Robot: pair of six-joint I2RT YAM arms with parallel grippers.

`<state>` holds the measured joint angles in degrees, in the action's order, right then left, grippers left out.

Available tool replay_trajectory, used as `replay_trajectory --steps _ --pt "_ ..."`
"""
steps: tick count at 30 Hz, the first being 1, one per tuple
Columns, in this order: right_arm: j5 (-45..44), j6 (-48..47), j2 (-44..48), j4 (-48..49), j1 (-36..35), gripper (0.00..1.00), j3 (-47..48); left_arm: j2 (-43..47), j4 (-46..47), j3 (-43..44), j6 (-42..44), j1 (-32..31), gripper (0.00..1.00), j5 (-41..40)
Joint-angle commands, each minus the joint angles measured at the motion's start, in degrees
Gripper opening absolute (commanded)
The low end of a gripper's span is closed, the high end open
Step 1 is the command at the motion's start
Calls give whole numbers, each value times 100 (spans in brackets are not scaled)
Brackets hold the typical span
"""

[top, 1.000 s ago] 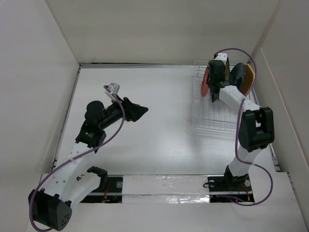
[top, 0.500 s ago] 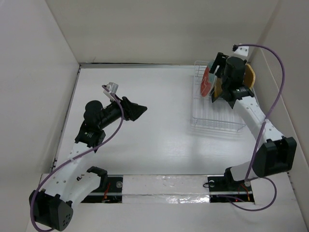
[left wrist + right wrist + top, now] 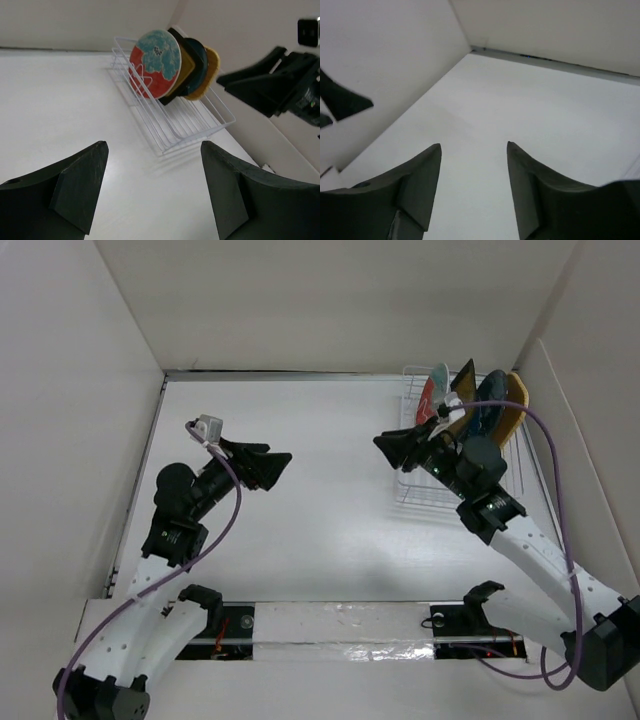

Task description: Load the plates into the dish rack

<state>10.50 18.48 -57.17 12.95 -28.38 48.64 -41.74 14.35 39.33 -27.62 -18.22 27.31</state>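
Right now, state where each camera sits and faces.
Top external: above and behind both arms, looking down on them and the dish rack.
Left wrist: faces right, toward the racked plates; own fingers frame it.
Right wrist: faces left across the table; own fingers below.
Shared: left wrist catches the right gripper, right wrist the left gripper.

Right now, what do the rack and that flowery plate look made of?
The dish rack looks like thin white-coated metal wire, judging by its slim bent rods. The round floral plate seems glazed ceramic, smooth and painted, though plastic is possible.
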Motion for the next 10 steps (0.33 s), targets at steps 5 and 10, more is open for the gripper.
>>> replay_trajectory --steps 5,10 --pt "524 -213 776 568 -387 9 -1040 631 375 -206 371 20 71 -964" --pt "181 -126 1014 823 -387 22 -1550 439 358 -180 388 20 70 -1061"
